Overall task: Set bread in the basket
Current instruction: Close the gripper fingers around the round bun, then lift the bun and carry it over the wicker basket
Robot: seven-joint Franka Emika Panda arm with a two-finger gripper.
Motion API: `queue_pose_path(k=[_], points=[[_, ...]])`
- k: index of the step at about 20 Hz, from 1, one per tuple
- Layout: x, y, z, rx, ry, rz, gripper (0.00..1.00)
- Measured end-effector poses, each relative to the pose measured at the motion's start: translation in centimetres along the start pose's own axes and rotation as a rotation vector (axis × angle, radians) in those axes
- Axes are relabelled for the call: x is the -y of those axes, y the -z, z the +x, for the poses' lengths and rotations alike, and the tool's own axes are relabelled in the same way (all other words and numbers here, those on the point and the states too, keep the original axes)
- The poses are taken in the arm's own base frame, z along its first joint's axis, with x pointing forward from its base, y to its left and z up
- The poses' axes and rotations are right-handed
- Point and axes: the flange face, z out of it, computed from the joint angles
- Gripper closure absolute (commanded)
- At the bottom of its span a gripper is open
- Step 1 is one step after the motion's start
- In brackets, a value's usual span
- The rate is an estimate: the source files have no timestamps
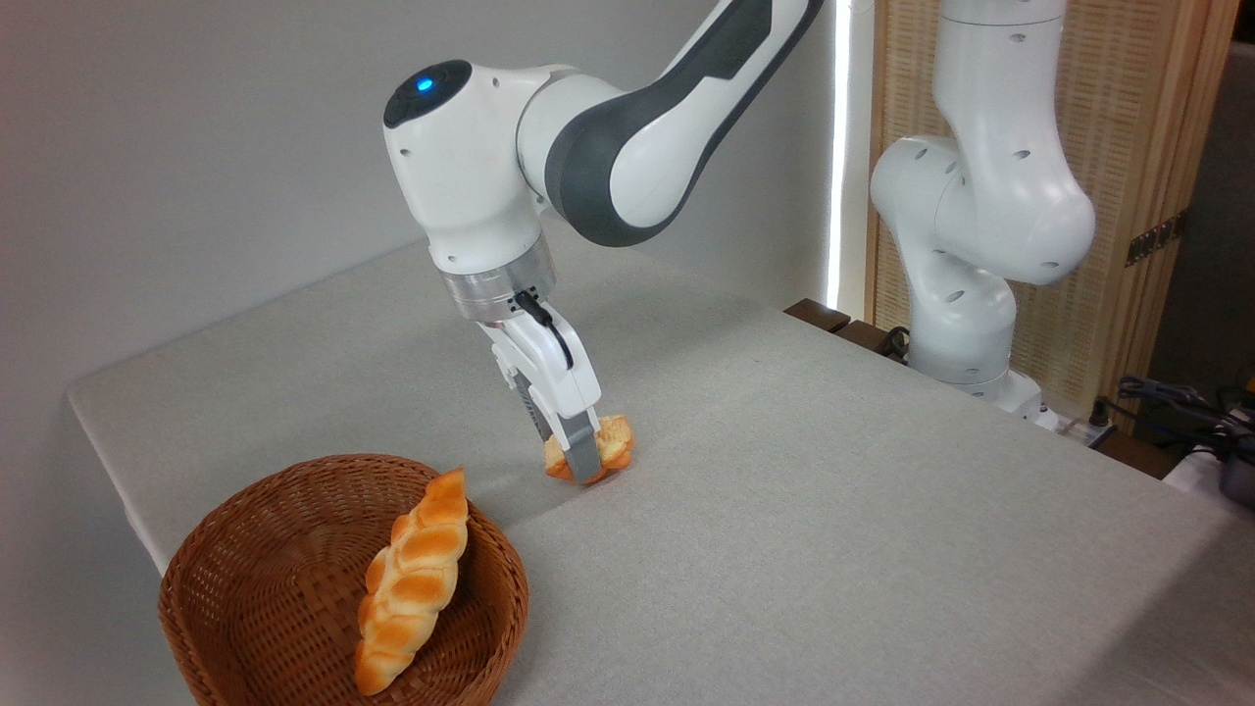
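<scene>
My pincer is down at the table, tilted a little, and it is clenched on the bread. The near finger lies flat across the front of the small golden bun; the far finger is hidden behind it, so I judge the grasp from how the bun sits squeezed against the near pad. Whether the bun is still resting on the cloth or just clear of it I cannot tell from this angle; its underside is at most barely above the surface, with a soft shadow right below.

The basket lies down and to the left of my pincer, near but apart from it, at the front corner of the table. Its brown woven rim is the closest part to my fingers, and there is a strip of bare grey cloth between that rim and the bun.

Inside the basket a long braided loaf leans against the right-hand wall, its upper tip poking just over the rim on the side toward my pincer.

Behind my pincer and well off to the right, my base stands at the table's far edge, in front of a slatted wooden screen.
</scene>
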Motion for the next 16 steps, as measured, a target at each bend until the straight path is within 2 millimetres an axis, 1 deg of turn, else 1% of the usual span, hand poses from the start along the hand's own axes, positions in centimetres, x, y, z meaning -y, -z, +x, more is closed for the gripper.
queue_pose_path(k=[8,9,10,12,13,14,16], points=[[1.2,6.3,1.2,-0.106,0.004,0.088,0.50],[1.3,7.4,1.4,-0.136,0.007,0.103,0.50],[1.5,8.4,1.8,-0.172,0.011,0.120,0.48],[2.0,10.0,2.3,-0.245,0.018,0.168,0.46],[2.3,10.6,2.5,-0.281,0.021,0.200,0.42],[2.6,11.2,2.7,-0.317,0.024,0.233,0.32],[3.2,12.0,3.0,-0.374,0.030,0.289,0.22]])
